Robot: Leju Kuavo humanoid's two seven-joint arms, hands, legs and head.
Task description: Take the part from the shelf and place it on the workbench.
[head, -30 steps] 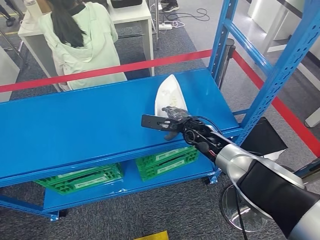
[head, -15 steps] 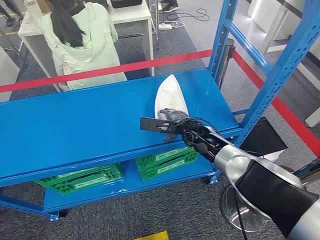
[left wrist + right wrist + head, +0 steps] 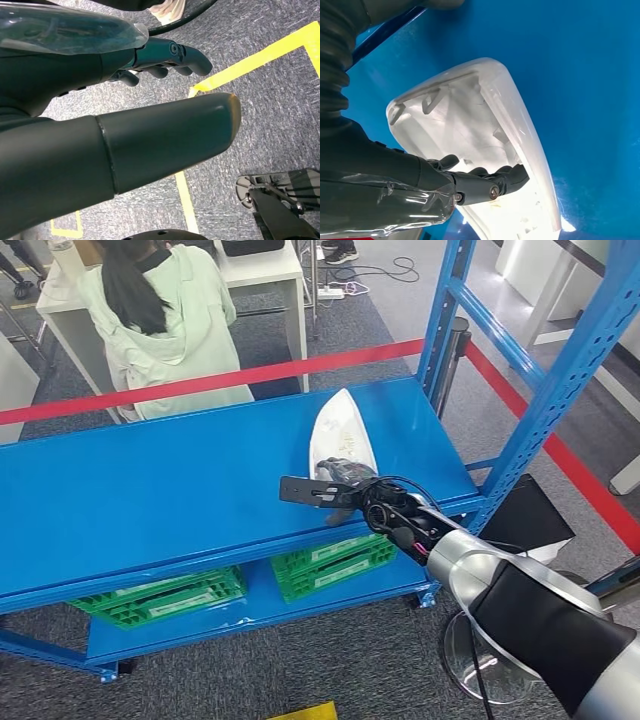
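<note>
The white, pointed, translucent plastic part lies flat on the upper deck of the blue metal shelf, toward that deck's right end, its tip pointing to about 12 o'clock in the head view. The right robot hand reaches in from 4 o'clock over the part's near, wider end, dark fingers stretched out across the pale inner face of the part, thumb jutting toward about 7 o'clock at the shelf's front edge. Whether those fingers actually grip the part or just lie over it, I cannot tell. The left robot hand hangs over grey carpet with yellow tape lines, fingers slightly curled and spread, nothing in them. On the lower deck, at 6 o'clock from the part, sit two green plastic crates. Behind the shelf a red barrier tape runs across, and at 11 o'clock a person in a pale green top sits by a white desk.
</note>
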